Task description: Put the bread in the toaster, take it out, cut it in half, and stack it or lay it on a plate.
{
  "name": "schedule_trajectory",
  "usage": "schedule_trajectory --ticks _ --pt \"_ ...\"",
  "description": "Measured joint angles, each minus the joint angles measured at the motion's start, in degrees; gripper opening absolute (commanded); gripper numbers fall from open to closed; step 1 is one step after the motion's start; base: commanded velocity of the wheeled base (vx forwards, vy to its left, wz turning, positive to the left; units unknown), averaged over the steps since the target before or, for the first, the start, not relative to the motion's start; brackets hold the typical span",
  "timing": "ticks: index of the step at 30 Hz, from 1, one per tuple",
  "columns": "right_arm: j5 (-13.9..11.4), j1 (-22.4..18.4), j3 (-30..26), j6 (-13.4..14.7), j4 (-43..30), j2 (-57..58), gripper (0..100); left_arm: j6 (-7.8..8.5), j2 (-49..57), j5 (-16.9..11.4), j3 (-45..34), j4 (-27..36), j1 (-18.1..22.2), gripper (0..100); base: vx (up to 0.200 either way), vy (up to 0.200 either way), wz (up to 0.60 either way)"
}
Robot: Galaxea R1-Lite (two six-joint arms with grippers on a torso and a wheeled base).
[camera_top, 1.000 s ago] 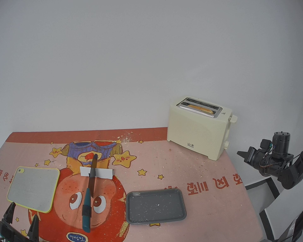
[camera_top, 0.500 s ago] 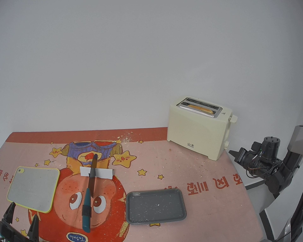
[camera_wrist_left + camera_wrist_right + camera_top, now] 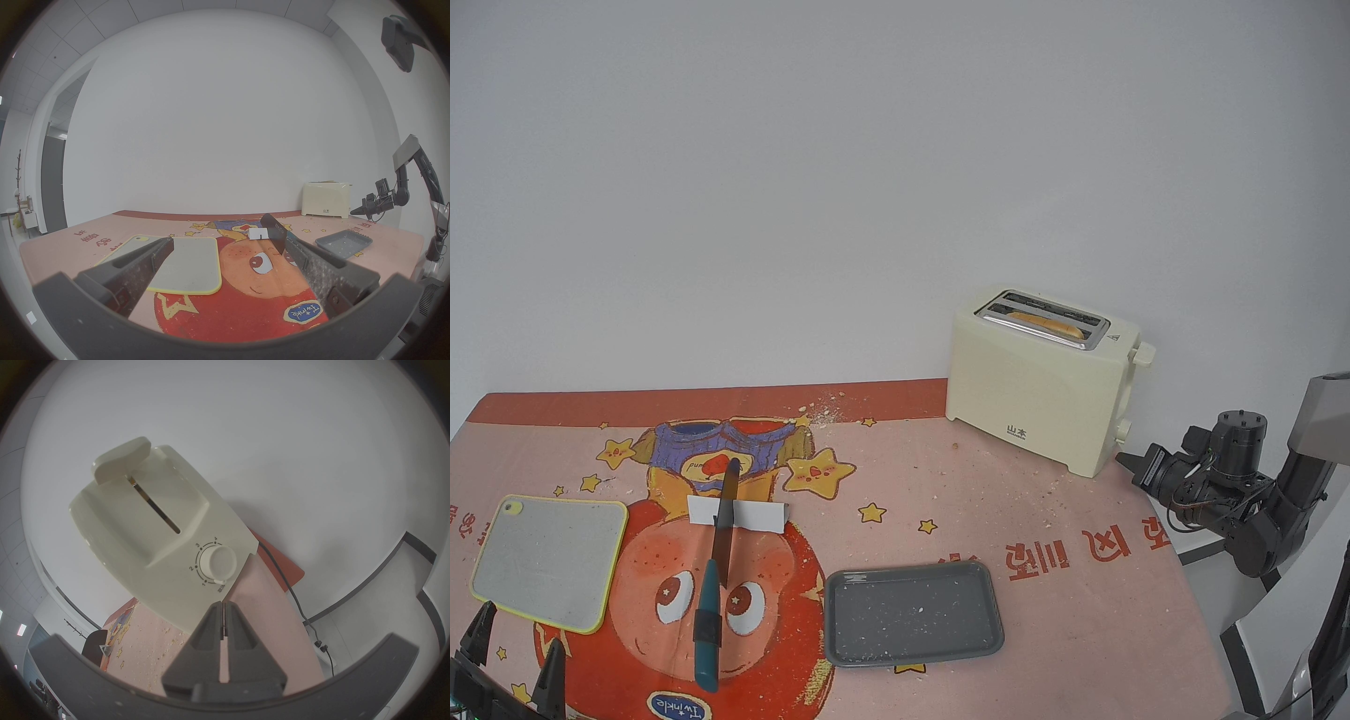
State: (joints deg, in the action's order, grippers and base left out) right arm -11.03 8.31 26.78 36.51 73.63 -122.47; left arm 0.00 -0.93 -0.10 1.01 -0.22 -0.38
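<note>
Right gripper [image 3: 223,606] (dark wedge tips pressed together) sits beside the smooth, boxy cream toaster [image 3: 1041,389]; left gripper [image 3: 220,234] spread.

Lit brightly and evenly from overhead. Throws only soft, faint shadows beside toaster [image 3: 1042,380] and tray [image 3: 912,614]. Curves hard in wrist views, darkens at corners.

The toaster [image 3: 1041,389] is cream, and the bread [image 3: 1050,325] in it is golden. The plate [image 3: 937,609] is dark grey with pale flecks. The cutting board [image 3: 548,561] is light grey, edged yellow-green. The knife [image 3: 716,574] has a teal handle and a dark blade. The table [image 3: 1097,609] is pink with yellow stars and a red border.
</note>
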Motion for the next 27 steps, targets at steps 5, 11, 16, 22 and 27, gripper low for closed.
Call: schedule_trajectory --ticks 5,11,16,22,27 --pt "0.00 -0.11 0.26 -0.02 -0.01 -0.49 0 0.00 0.00 0.00 0.00 -0.02 0.00 100 0.000 0.000 0.00" --pt "0.00 -0.38 1.22 0.05 0.00 -1.10 0 0.00 0.00 0.00 0.00 -0.02 0.05 100 0.000 0.000 0.00" --pt "0.00 -0.51 1.74 0.07 0.00 -1.45 0 0.00 0.00 0.00 0.00 -0.02 0.05 100 0.000 0.000 0.00" --pt "0.00 -0.51 2.12 0.07 0.07 -1.56 0 0.00 0.00 0.00 0.00 -0.02 0.02 100 0.000 0.000 0.00" --pt "0.00 -0.51 2.24 0.07 0.10 -1.54 0 0.00 0.00 0.00 0.00 -0.02 0.05 100 0.000 0.000 0.00"
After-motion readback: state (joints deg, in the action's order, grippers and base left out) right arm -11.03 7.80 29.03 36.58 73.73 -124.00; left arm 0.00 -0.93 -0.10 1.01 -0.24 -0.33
